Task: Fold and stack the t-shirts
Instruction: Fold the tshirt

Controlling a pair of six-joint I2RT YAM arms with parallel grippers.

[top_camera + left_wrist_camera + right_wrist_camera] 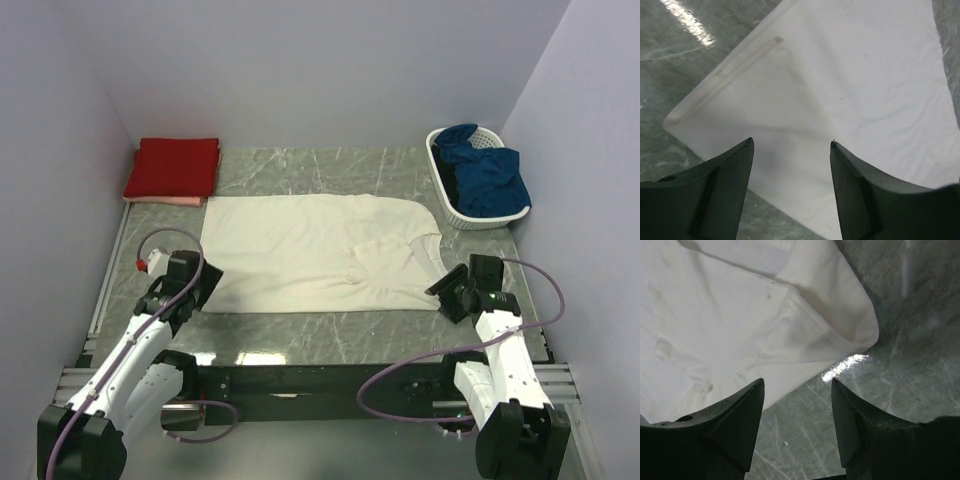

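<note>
Top external: cream t-shirt (310, 255), spread flat on the bench (330, 345), near edge running from left jaws to right jaws, likely laid so for a two-corner fold. Red t-shirt (172, 165), folded, on pink t-shirt (165, 201), well beyond left jaws; presumably the stack. Wrist views alone show both jaws released: flat cloth between left jaws; rounded cloth edge just ahead of right jaws.

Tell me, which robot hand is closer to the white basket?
Right. The right gripper sits at the cream t-shirt's near right corner, with the white basket just beyond it. The left gripper is at the shirt's near left corner, on the opposite side.
</note>
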